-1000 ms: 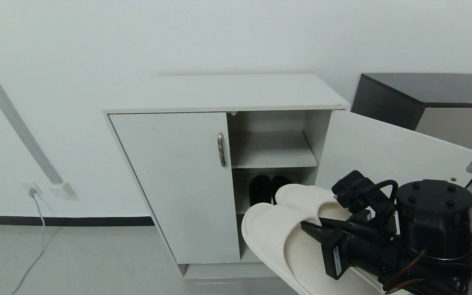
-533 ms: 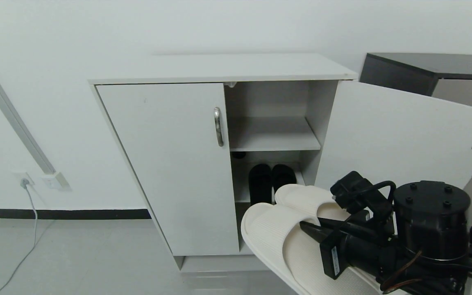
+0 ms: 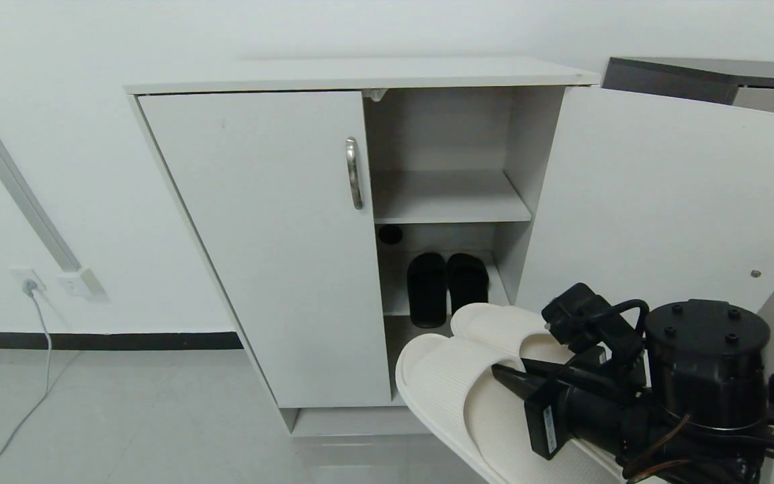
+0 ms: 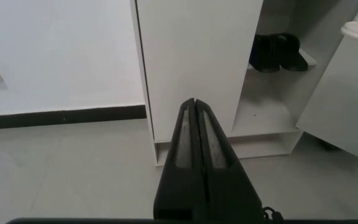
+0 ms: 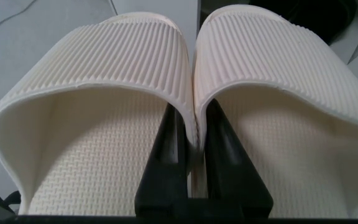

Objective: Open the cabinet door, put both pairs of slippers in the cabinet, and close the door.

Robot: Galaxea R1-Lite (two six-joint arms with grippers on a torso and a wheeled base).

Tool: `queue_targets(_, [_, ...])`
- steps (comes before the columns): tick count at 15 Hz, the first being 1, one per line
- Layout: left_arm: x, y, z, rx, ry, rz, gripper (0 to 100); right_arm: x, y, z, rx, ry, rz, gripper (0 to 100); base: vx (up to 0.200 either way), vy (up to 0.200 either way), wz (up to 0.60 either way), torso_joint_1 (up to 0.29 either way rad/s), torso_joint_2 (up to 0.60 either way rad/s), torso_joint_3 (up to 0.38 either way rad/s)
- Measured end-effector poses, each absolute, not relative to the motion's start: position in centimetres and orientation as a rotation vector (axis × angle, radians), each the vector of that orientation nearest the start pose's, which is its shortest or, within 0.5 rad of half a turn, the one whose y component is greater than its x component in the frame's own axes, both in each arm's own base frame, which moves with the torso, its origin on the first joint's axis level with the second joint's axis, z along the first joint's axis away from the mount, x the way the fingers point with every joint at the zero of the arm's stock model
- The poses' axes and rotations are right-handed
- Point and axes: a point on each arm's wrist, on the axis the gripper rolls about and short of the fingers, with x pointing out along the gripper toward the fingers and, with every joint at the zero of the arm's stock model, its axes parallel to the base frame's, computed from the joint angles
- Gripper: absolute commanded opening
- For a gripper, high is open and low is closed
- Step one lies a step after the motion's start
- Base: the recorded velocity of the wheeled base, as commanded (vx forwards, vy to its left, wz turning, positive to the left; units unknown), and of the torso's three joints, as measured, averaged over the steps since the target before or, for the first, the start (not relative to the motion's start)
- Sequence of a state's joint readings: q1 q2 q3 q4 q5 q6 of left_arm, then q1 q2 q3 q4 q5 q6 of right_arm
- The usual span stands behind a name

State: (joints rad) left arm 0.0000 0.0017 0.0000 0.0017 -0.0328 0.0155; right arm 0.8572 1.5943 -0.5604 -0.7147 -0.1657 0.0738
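The white cabinet [image 3: 259, 222] stands against the wall with its right door [image 3: 669, 202] swung open and its left door shut. A pair of black slippers [image 3: 446, 286] sits on the lower shelf inside, also seen as the black slippers [image 4: 277, 51]. My right gripper [image 3: 514, 373] is shut on the inner edges of a pair of cream slippers [image 3: 467, 390], held side by side in the air low in front of the open compartment. The wrist view shows the cream slippers [image 5: 123, 99] pinched between the fingers [image 5: 169, 149]. My left gripper [image 4: 194, 109] is shut and empty, pointing at the cabinet's base.
The upper shelf [image 3: 447, 198] is bare. A dark cabinet [image 3: 709, 74] stands to the right behind the open door. A wall socket with a cable [image 3: 27, 286] and a slanted conduit [image 3: 11, 181] are on the left wall. Grey floor [image 3: 125, 417] lies in front.
The head camera has dropped lower, so the cabinet sits higher in the picture and its lower shelf shows more. The right gripper with the cream slippers keeps its place in the picture.
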Motion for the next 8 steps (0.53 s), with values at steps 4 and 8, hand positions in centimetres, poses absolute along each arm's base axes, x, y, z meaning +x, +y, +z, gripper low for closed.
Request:
queue_targets(4, [-2.27,-0.07,7.53,0.015,0.003,-0.032,0,17.13,19.25,15.38,-0.1,0.316,0.675,0,0.0,0.0,0.0,-0.001,0.01,0.008])
queue_targets(8, [-2.27,-0.05,7.53,0.011,0.003,-0.024,0,17.08,19.51,15.37,-0.138,0.291,0.632,0,0.0,0.0,0.0,0.0,0.0,0.0])
